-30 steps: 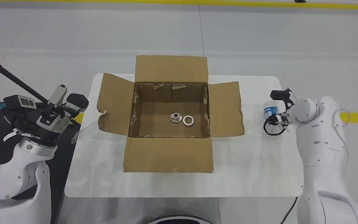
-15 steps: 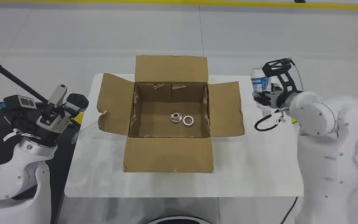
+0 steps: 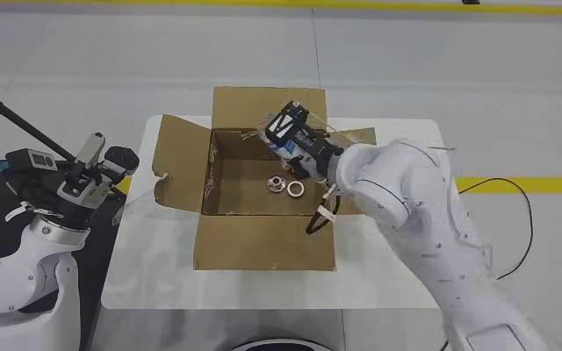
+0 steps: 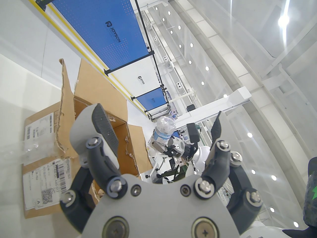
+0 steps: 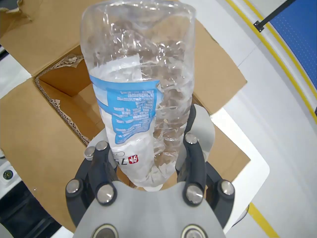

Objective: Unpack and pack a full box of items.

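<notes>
An open cardboard box (image 3: 263, 241) sits mid-table with all its flaps spread. On its floor lie a metal ring (image 3: 297, 188) and a small round metal part (image 3: 277, 184). My right gripper (image 3: 292, 130) hangs over the box's far side, shut on a crumpled clear plastic bottle (image 3: 282, 146) with a blue label. In the right wrist view the bottle (image 5: 138, 75) sticks out from the gripper (image 5: 146, 147) above the box (image 5: 37, 125). My left gripper (image 3: 105, 151) stays off the table's left edge, open and empty (image 4: 158, 127), facing the box (image 4: 99, 95) and the bottle (image 4: 163, 127).
The white table (image 3: 395, 263) is bare to the right of the box and along its front edge. A dark stand pole (image 3: 35, 132) slants behind the left arm.
My right arm has swung left with the bottle, from the table's right edge to above the box's far side. The left arm has not moved.
</notes>
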